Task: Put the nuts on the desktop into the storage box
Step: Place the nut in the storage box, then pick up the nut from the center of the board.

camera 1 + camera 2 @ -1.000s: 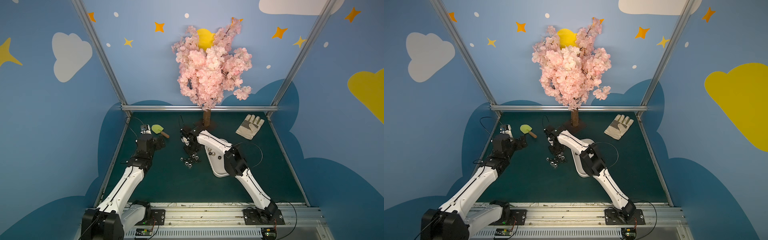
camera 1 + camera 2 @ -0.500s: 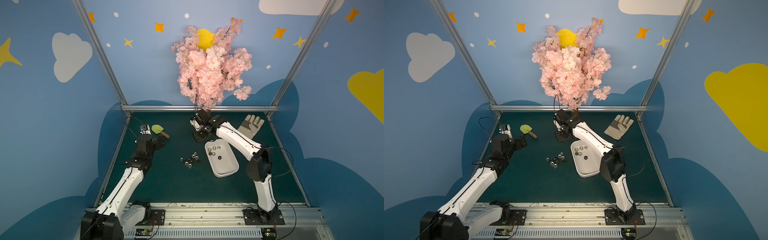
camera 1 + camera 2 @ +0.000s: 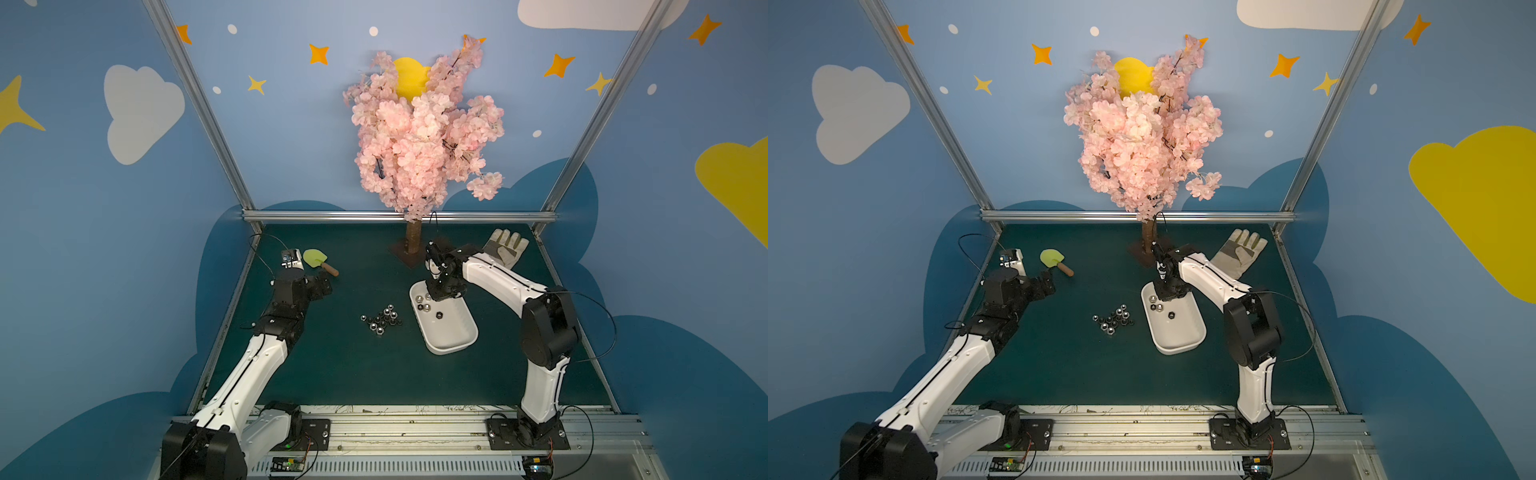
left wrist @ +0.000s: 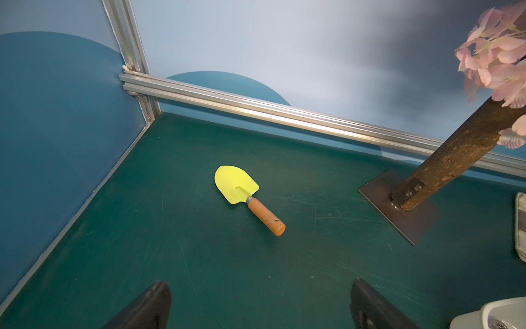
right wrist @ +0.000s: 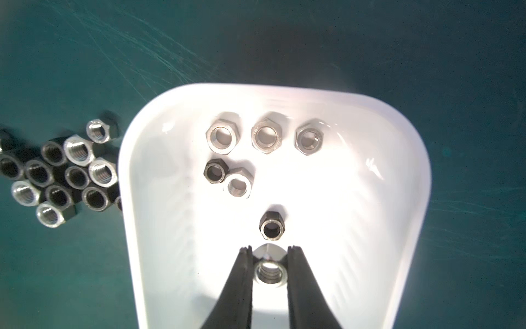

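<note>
Right wrist view: the right tool (image 5: pixel 269 249) is closed narrow on one silver nut (image 5: pixel 269 274), pinched across its flats with the bore facing the camera, above the white box (image 5: pixel 398 142). Six nuts (image 5: pixel 264 136) lie on the box floor, and the nearest, a dark one, sits just beyond the fingertips. The pile (image 5: pixel 57 173) not yet moved rests on the counter (image 5: pixel 284 42), just beside the box's left wall. In both top views this tool hangs over the far end of the box, which lies right of centre. The left tool (image 4: pixel 260 307) stands wide and empty near the far left corner, facing a yellow trowel (image 4: pixel 242 193).

Step in hand, as judged: release. How high the nut is above the box floor cannot be told, so it is best set low first. The fingers should part only slightly, so that the nut settles flat. A drop from height might bounce off the hard plastic or strike the dark nut and skip over the shallow wall. Afterwards the tool should rise straight before crossing left to the pile, lest a finger catch the rim and shift the box.
</note>
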You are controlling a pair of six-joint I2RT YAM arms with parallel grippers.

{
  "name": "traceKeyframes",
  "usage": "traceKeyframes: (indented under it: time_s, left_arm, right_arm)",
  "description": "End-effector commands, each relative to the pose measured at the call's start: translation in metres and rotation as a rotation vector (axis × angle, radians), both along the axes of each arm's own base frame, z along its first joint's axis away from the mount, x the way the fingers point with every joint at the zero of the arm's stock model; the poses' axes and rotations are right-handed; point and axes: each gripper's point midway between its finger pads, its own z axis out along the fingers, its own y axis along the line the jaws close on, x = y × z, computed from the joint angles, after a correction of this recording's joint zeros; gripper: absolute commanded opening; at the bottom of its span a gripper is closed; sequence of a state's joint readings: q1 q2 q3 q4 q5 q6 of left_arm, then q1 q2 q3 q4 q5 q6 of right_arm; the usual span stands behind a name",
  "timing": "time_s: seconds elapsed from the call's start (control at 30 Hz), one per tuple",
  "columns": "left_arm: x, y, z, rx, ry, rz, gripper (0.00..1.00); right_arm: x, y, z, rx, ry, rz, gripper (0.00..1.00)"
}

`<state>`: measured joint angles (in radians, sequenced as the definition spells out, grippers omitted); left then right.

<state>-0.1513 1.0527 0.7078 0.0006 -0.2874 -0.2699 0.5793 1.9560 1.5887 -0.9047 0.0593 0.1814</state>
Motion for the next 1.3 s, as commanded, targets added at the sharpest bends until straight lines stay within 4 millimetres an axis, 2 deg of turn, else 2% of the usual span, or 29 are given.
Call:
traceKeyframes:
  time_s: [0.0, 0.3, 0.37, 0.47, 0.67, 0.77, 0.9, 1.03, 1.13, 1.27]
  left_arm:
    - [0.002, -0.002, 0.006, -0.003, -0.020, -0.009, 1.00]
    - [0.003, -0.001, 0.007, 0.003, -0.019, -0.006, 1.00]
    - [0.003, -0.001, 0.007, 0.005, -0.018, -0.005, 1.00]
    - [0.002, 0.000, 0.006, 0.010, -0.015, 0.000, 1.00]
    - [0.004, -0.002, 0.002, -0.002, -0.010, -0.006, 1.00]
    - [0.005, -0.003, 0.000, -0.006, -0.003, -0.011, 1.00]
    - [0.003, -0.002, 0.003, 0.000, -0.013, -0.005, 1.00]
    - [0.003, -0.002, 0.002, -0.004, -0.011, -0.005, 1.00]
    - [0.004, -0.005, 0.000, -0.015, -0.010, -0.015, 1.00]
    - [0.002, -0.002, 0.004, 0.000, -0.002, -0.007, 1.00]
  right_arm:
    - [0.006, 0.004, -0.020, -0.010, 0.021, 0.016, 0.17]
    - [0.013, 0.010, -0.049, -0.037, 0.071, 0.023, 0.18]
    - [0.014, 0.011, -0.052, -0.041, 0.073, 0.022, 0.20]
    - [0.016, 0.015, -0.050, -0.035, 0.071, 0.028, 0.28]
    - [0.019, 0.027, -0.023, -0.023, 0.018, 0.047, 0.47]
    - [0.018, 0.035, -0.001, -0.012, -0.028, 0.058, 0.49]
    - [0.010, 0.063, 0.037, 0.041, -0.090, 0.117, 0.50]
    - [-0.003, 0.100, 0.058, 0.084, -0.095, 0.199, 0.50]
    - [-0.008, 0.123, 0.061, 0.112, -0.104, 0.234, 0.50]
    - [-0.008, 0.141, 0.044, 0.120, -0.054, 0.240, 0.51]
